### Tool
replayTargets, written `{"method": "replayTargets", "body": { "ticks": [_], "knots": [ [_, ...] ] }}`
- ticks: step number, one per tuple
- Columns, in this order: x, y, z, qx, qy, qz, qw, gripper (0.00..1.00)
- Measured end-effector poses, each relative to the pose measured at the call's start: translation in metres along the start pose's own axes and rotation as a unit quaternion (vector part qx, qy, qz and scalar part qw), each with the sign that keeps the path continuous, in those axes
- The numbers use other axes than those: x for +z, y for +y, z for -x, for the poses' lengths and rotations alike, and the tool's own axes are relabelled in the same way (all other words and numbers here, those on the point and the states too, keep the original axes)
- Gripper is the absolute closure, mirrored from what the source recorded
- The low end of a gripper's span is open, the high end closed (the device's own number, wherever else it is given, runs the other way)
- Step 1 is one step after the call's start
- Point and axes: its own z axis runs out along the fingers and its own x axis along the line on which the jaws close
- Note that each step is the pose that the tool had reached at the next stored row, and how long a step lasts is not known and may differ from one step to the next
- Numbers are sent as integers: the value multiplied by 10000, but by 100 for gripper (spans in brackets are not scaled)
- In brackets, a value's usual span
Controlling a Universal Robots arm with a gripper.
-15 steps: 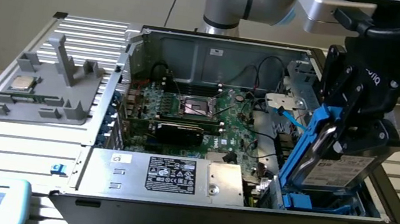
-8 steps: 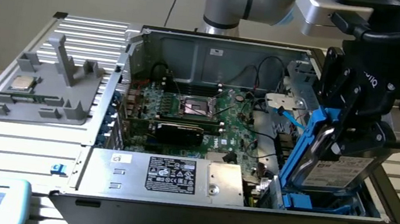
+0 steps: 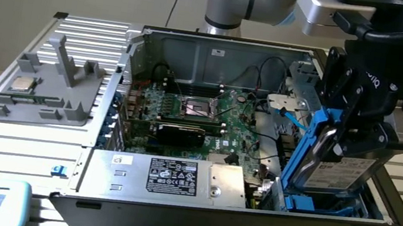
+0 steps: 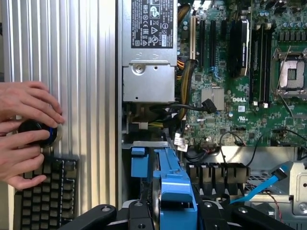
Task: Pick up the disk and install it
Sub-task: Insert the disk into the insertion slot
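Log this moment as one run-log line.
gripper: shut on disk | disk: tilted, partly inside computer case, the exterior view's right | status: not yet seated

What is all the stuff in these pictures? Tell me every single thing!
disk: one, silver in a blue bracket, tilted in the case on the exterior view's right
computer case: one, black, open, on the table
motherboard: one, green, inside the case
power supply: one, silver with black label, inside the case
grey tray: one, exterior view's left
CPU chip: one, silver, on the tray
keyboard: one, black, on the table
table: one, silver, slatted
hands: two, around a black knob
gripper: one, black, gripping the disk
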Motion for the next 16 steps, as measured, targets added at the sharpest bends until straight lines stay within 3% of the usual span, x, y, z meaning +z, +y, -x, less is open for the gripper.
{"method": "replayTargets", "body": {
  "ticks": [16],
  "knots": [
    [10, 3, -2, 5, 3, 0, 10000, 63]
  ]
}}
